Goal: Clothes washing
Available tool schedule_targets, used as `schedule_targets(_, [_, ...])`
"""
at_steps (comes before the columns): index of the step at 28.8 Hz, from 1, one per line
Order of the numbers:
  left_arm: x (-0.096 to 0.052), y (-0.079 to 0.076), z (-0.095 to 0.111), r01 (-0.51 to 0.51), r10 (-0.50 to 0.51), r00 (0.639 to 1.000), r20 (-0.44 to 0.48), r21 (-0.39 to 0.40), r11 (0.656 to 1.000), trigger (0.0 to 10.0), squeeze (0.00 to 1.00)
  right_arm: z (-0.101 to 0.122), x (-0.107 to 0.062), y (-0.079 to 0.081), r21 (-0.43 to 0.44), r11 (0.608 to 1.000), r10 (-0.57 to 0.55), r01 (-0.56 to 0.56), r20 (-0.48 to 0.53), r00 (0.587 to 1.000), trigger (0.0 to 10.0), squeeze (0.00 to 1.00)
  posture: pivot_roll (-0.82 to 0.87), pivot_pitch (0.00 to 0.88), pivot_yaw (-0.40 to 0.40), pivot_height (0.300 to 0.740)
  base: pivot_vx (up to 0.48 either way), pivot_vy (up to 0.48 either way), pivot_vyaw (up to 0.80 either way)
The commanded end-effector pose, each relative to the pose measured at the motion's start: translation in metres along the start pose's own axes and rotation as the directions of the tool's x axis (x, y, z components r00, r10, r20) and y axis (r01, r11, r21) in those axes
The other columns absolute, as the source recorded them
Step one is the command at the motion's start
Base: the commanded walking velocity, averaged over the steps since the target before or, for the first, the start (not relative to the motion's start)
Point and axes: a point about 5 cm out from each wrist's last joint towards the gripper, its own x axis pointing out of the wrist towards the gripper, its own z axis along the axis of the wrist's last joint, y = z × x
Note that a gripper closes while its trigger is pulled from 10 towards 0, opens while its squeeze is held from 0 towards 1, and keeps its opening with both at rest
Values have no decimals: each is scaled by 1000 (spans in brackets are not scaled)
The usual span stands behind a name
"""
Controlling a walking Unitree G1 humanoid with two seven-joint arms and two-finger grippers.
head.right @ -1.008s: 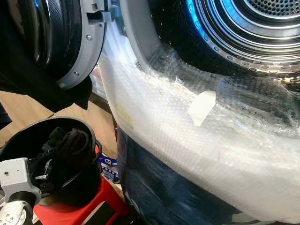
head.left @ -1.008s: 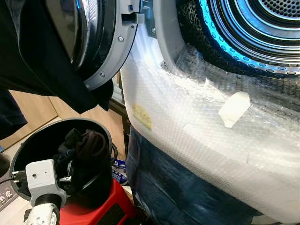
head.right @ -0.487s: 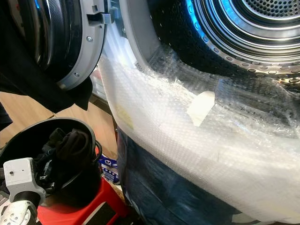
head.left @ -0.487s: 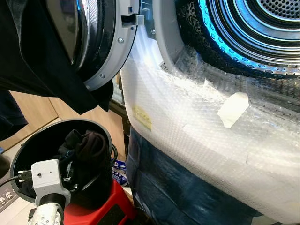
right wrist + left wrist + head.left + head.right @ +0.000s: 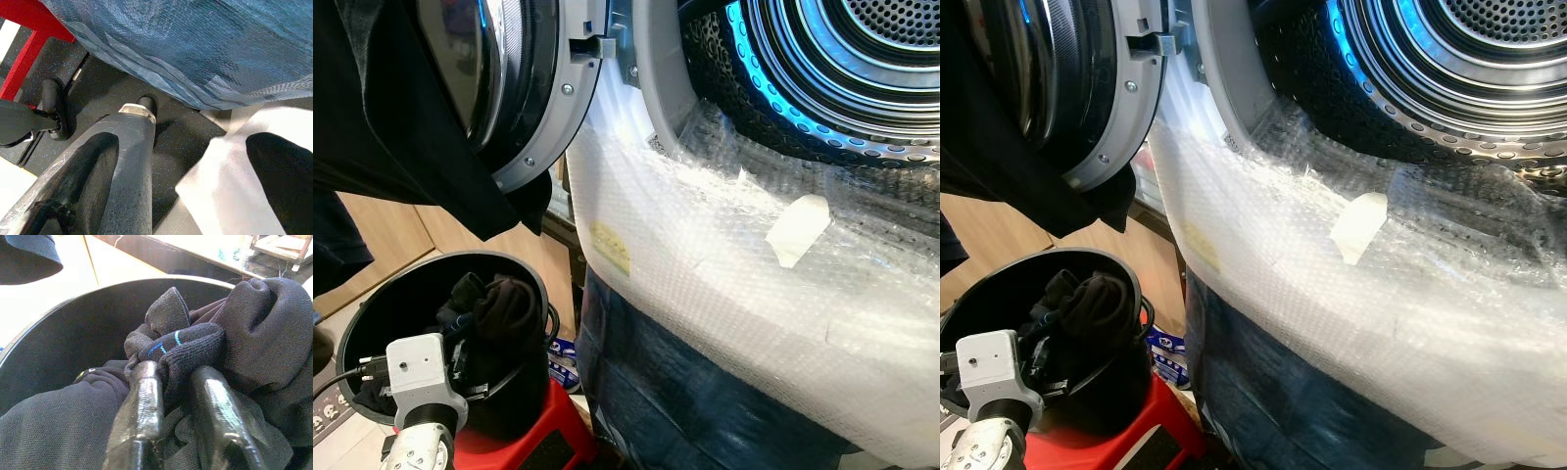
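A dark knitted sock with a thin blue stripe [image 5: 181,345] lies atop dark clothes in the round black plastic bucket [image 5: 382,294], pinched between the left gripper [image 5: 177,382]'s two black fingers. The bucket stands on a red stool [image 5: 524,446] beside the bubble-wrapped washing machine [image 5: 724,274], whose round door [image 5: 509,88] stands open. Whether the right gripper [image 5: 112,166]'s fingers are parted cannot be told.

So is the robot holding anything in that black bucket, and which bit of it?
Yes. The left gripper pinches a dark sock with blue marks, at its folded end, inside the black bucket. The right gripper hangs idle and holds nothing.
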Motion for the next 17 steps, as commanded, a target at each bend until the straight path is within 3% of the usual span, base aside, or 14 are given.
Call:
schedule_targets(1, [-1,-1,-3,-4,4,1000,-16,7,1000,0,0,-8,-1,-2,4,1000,-6,6,-21,1000,10000,0,193,125,-41,740,0,0,0])
schedule_targets(9, [-3,1,-1,-16,16,1000,-2,7,1000,0,0,-6,0,0,5,1000,-1,1,-16,1000,10000,0,205,139,-41,740,0,0,0])
schedule_targets(12, [-3,-9,10,130,-131,990,55,22,991,0,0,-5,0,2,6,1000,3,-3,-15,1000,10000,0,207,143,-37,740,0,0,0])
schedule_targets(15, [-7,-24,24,370,-374,923,91,62,927,0,0,-4,0,3,11,1000,5,-5,-12,1000,10000,0,210,145,-34,740,0,0,0])
schedule_targets(16, [-12,-27,32,495,-494,865,86,20,869,0,0,-3,0,4,10,1000,7,-7,-11,1000,10000,0,207,145,-35,740,0,0,0])
schedule_targets(17, [-14,-27,36,549,-547,832,88,-1,836,0,0,-3,0,5,8,1000,8,-8,-10,1000,10000,0,207,145,-35,740,0,0,0])
